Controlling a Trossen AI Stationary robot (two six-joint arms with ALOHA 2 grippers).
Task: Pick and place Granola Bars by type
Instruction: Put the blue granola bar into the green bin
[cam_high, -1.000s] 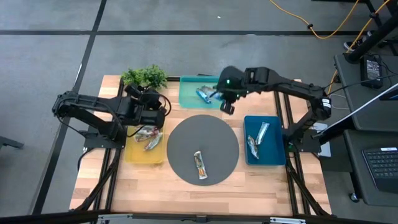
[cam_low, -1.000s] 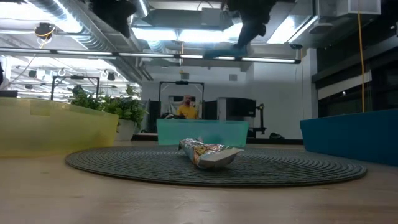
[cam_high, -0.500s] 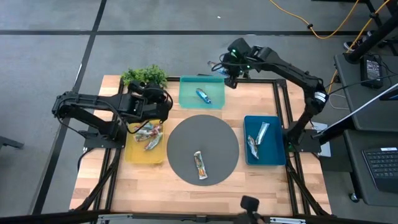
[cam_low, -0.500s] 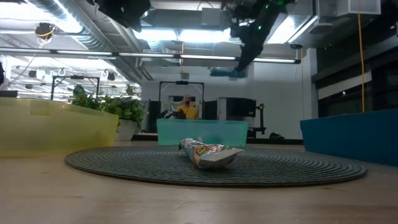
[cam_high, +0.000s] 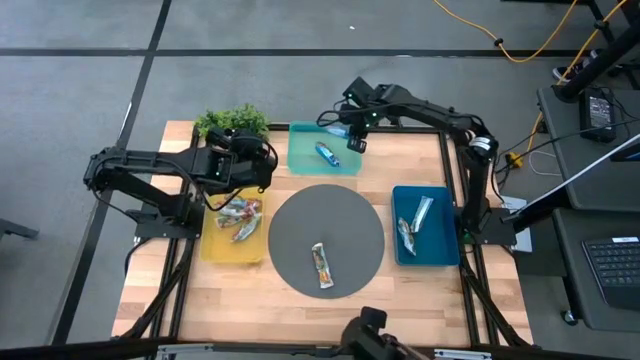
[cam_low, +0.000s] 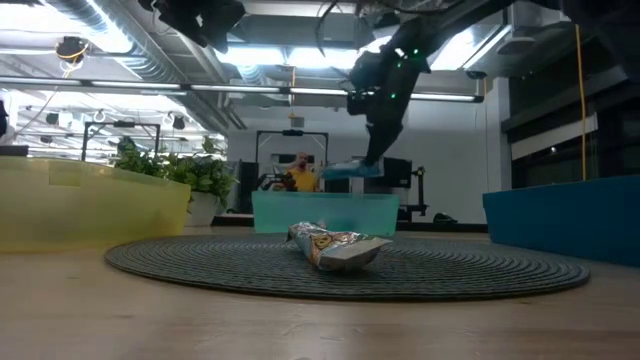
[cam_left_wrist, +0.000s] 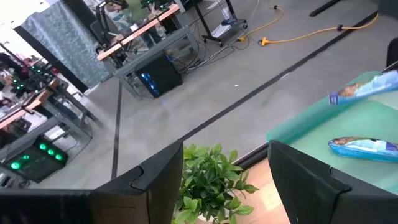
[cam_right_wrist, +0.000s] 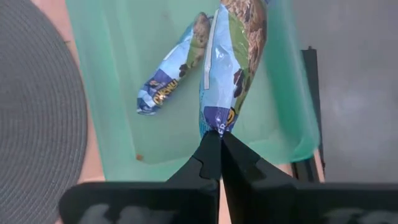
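Your right end effector pinches a blue granola bar by its crimped wrapper end above the teal tray at the tabletop's far edge; it looks light, crinkly and slippery.

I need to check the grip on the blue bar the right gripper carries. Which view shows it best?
The right wrist view: the right gripper pinches the held blue bar by its end. The high and low views show it small; the left wrist view cuts it off.
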